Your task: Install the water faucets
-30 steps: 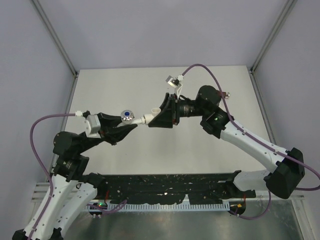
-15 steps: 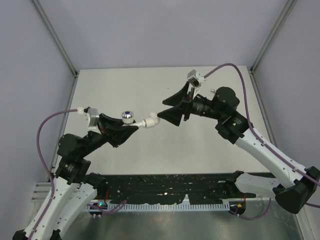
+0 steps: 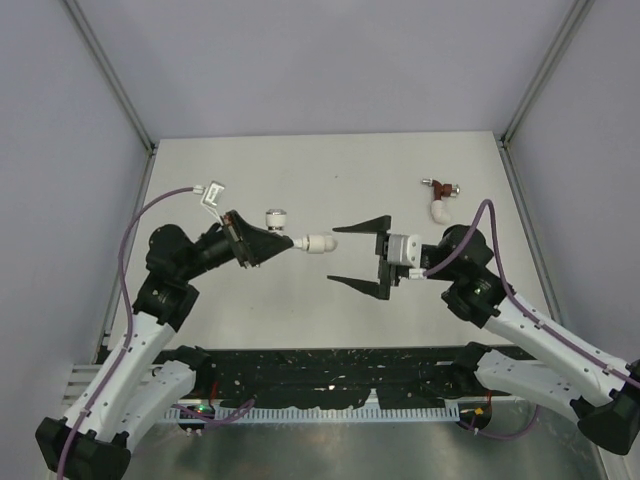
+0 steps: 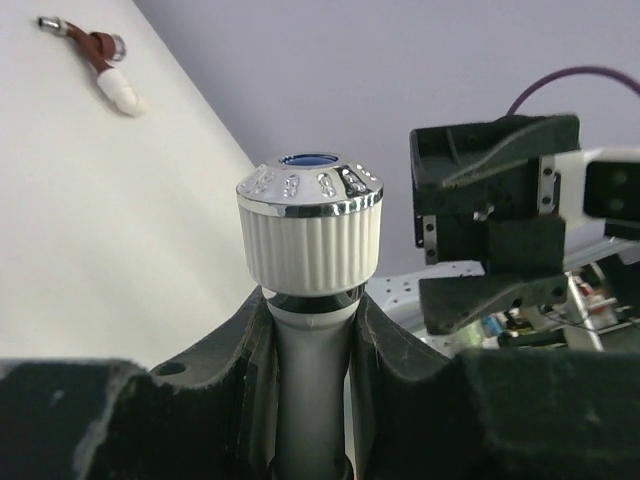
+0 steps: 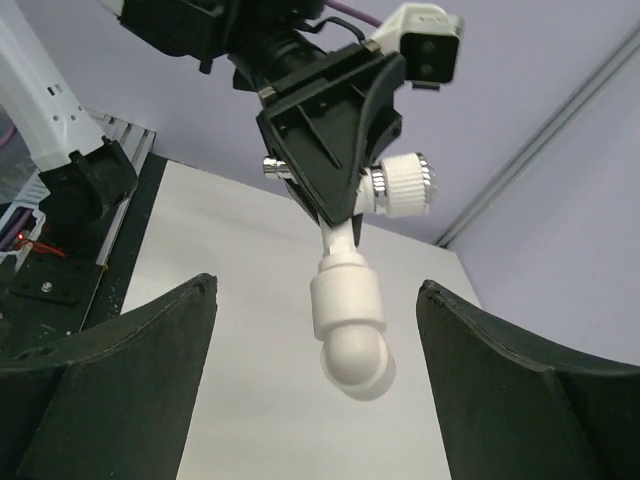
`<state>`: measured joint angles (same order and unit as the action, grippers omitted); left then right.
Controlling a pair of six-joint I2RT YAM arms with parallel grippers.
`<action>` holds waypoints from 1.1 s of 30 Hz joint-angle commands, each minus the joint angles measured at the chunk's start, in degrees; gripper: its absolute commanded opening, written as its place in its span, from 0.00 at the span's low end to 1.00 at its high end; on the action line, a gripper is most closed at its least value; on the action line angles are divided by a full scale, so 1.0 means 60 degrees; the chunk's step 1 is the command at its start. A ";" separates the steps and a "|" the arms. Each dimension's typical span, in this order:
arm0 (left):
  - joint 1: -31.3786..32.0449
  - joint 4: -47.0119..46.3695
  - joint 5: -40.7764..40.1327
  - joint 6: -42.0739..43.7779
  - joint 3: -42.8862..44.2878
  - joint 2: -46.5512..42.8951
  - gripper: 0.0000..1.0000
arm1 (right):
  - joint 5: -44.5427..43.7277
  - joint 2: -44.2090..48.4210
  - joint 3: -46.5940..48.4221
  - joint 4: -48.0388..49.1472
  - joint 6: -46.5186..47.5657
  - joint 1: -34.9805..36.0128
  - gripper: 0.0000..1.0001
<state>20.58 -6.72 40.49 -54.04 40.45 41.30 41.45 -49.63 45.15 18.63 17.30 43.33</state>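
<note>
Clamping white faucet [image 4: 310, 240] in left gripper [image 3: 285, 241], right gripper [image 3: 334, 254] spread wide, red faucet [image 3: 440, 189] lying apart

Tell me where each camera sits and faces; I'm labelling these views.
Top external: above, behind the robot, looking down on the table; both arms visible.
Left wrist: looks past the left gripper and its held white faucet toward the right gripper.
Right wrist: faces that faucet between its open fingers.
Shared: all three show the white faucet.
</note>
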 commanded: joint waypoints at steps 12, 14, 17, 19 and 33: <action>-0.0075 -0.2659 0.1850 -0.2741 0.0671 0.0749 0.00 | -0.1254 -0.0781 -0.0054 0.0630 0.4280 0.1230 0.75; -0.0075 -0.2630 0.1850 -0.2741 0.0715 0.0763 0.00 | -0.1269 -0.0869 0.0049 0.0630 0.4149 0.1245 0.66; -0.0075 -0.2615 0.1865 -0.2668 0.0700 0.0807 0.00 | -0.1152 -0.0943 0.0282 0.0557 0.3725 0.1260 0.40; -0.0075 -0.2572 0.1836 -0.2479 0.0700 0.0807 0.00 | -0.1035 -0.0957 0.0458 0.0411 0.3301 0.1260 0.26; 0.0246 -0.2000 0.1234 0.5734 0.0716 -0.1417 0.00 | 0.0325 -0.2948 0.3359 -0.0240 -0.6495 0.0601 0.05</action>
<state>20.25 -15.64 46.94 -42.83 43.35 36.60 39.55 -64.25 60.53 11.00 7.22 48.64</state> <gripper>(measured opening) 0.325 0.478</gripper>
